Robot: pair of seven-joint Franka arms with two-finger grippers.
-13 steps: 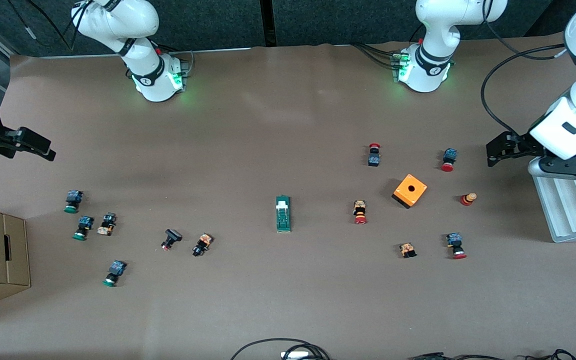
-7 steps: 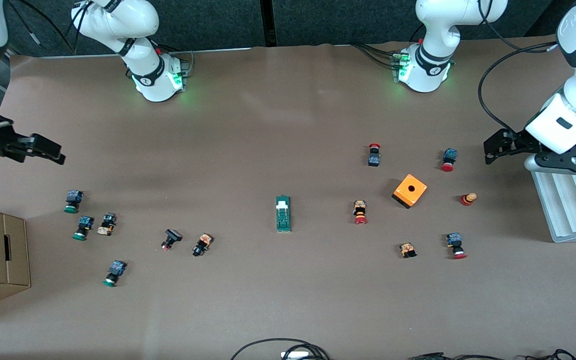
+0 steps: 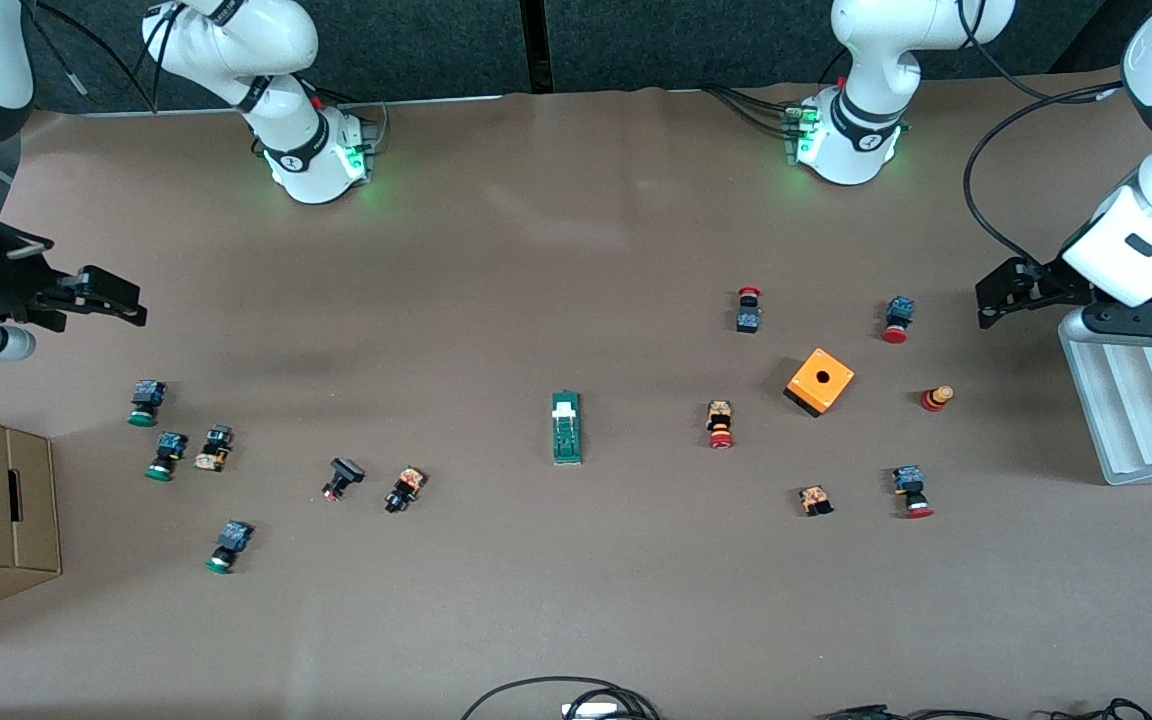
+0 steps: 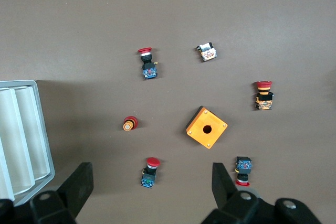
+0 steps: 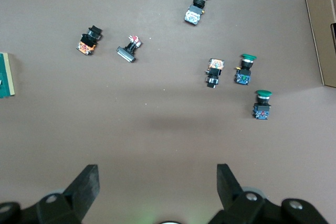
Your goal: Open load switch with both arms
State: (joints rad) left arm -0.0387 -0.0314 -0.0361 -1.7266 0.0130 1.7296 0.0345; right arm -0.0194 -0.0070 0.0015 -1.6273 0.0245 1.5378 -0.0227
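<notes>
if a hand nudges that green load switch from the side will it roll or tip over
Probably neither. The load switch is a long, low rectangular block lying flat on the table, so it should slide or swivel, not roll. It looks like rigid plastic, likely light. Its white sliding piece may shift if pushed directly.
</notes>
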